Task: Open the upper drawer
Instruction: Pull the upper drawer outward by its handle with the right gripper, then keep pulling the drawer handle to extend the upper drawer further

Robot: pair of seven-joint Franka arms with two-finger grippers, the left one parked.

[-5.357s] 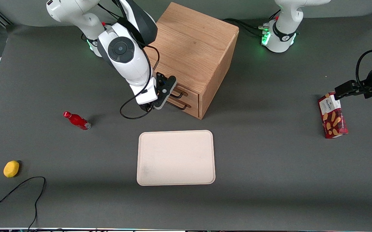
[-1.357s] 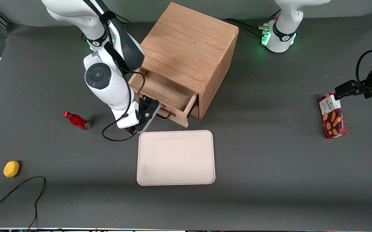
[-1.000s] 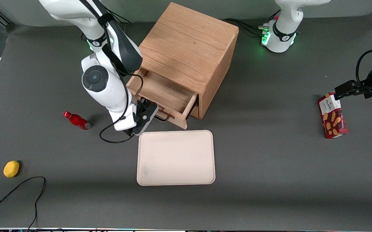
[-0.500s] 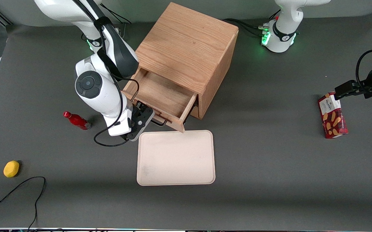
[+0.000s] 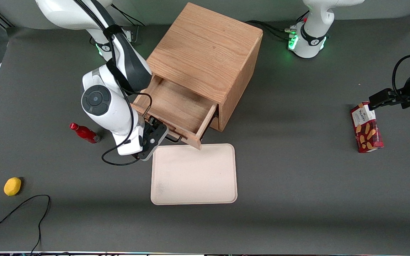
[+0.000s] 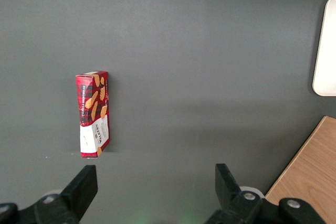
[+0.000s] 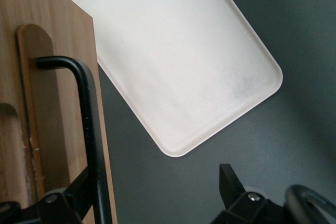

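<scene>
Nearest, at lower centre of the front view: a cream tray (image 5: 194, 174) flat on the counter (image 5: 297, 195). Just above its upper corner, the claw (image 5: 154, 135), spread wide, hooked around the black handle (image 5: 172, 138) rather than pinching it. In the wrist view, the bar close beside one finger (image 7: 63, 205). Farther up, near frame centre: the upper drawer (image 5: 176, 106), drawn well out of the oak cabinet (image 5: 208, 53), front panel facing diagonally down-frame toward the tray. Long axis of handle and panel crosswise to that pull line. Probably little travel left, and any further pull along the same diagonal, away from the cabinet.
</scene>
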